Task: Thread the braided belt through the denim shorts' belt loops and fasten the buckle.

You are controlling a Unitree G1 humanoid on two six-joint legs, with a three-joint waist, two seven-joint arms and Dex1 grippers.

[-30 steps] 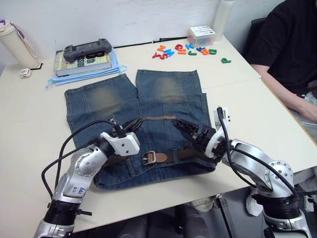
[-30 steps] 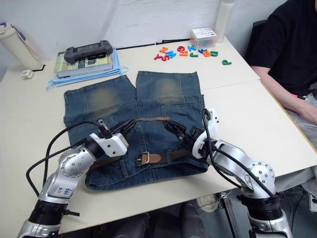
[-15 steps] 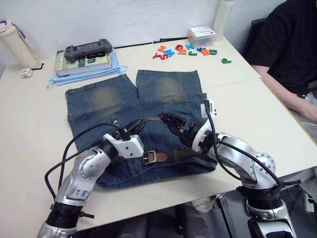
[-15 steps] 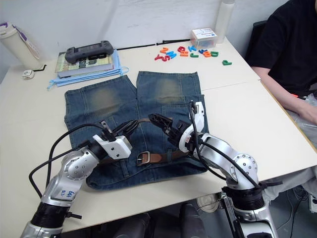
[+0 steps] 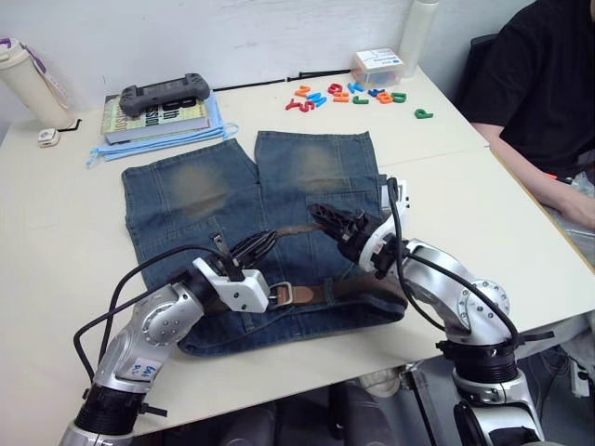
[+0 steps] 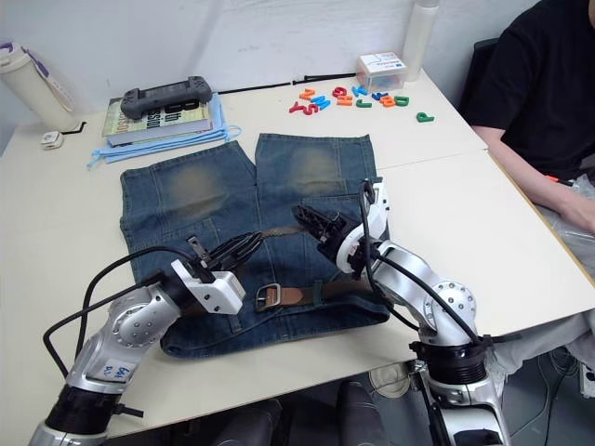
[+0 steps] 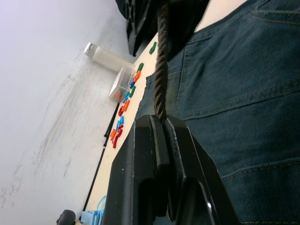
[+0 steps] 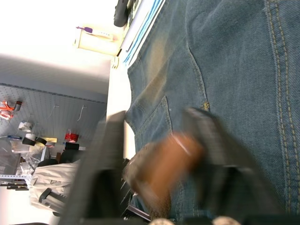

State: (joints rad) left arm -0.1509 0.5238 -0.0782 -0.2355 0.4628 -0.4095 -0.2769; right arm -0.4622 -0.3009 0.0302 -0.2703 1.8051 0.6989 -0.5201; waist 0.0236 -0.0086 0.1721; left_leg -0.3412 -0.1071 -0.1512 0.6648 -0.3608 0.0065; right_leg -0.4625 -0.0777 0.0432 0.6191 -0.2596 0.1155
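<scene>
Black fingers of the left gripper (image 5: 249,249) are clenched on the braided belt (image 5: 284,231), the woven strap running straight out from between them in the left wrist view. From that pinch the strap's free length stretches across toward the right gripper (image 5: 327,219), whose fingers stand apart on either side of the tan leather end piece (image 8: 161,166); whether they touch it I cannot tell, but they are closing around the tip to grip it. That free span lies roughly parallel to the near edge of the table (image 5: 56,279), above the middle of the denim shorts (image 5: 307,167). The shorts lie flat with the waistband toward the near edge and the legs toward the far edge. The rest of the belt already runs along the waistband, under the belt loops (image 5: 325,294), with the buckle (image 5: 280,295) at the front centre, just beside the left gripper's body. The tip therefore lies on the far side of the buckle, and the right gripper is the nearer one to carry it down to the frame.
</scene>
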